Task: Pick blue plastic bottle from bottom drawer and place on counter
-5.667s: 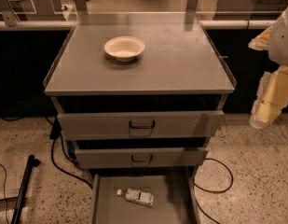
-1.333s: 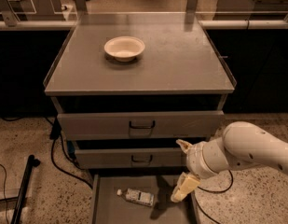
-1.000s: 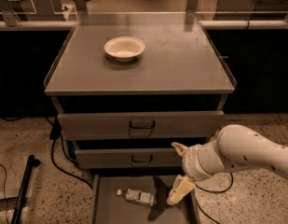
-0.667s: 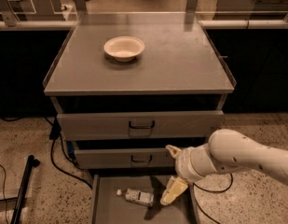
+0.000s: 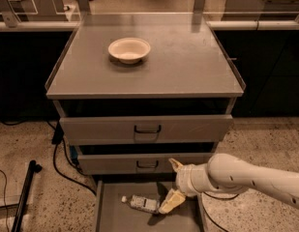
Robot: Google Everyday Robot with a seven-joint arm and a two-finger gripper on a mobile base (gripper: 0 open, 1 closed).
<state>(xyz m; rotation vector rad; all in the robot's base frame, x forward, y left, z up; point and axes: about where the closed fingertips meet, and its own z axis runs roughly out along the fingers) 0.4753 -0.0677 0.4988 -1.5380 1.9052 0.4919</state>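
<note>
Speckled floor (image 5: 28, 149) surrounds the grey cabinet, whose counter (image 5: 187, 66) carries a cream bowl (image 5: 129, 49). From the right, the pale arm (image 5: 255, 177) reaches in low and nearly level over the pulled-out bottom drawer (image 5: 115, 221). The gripper (image 5: 167, 186) hangs above the drawer's right half with its fingers spread apart. Its lower fingertip (image 5: 169, 203) is just beside the blue plastic bottle (image 5: 142, 203), which lies on its side on the drawer floor.
</note>
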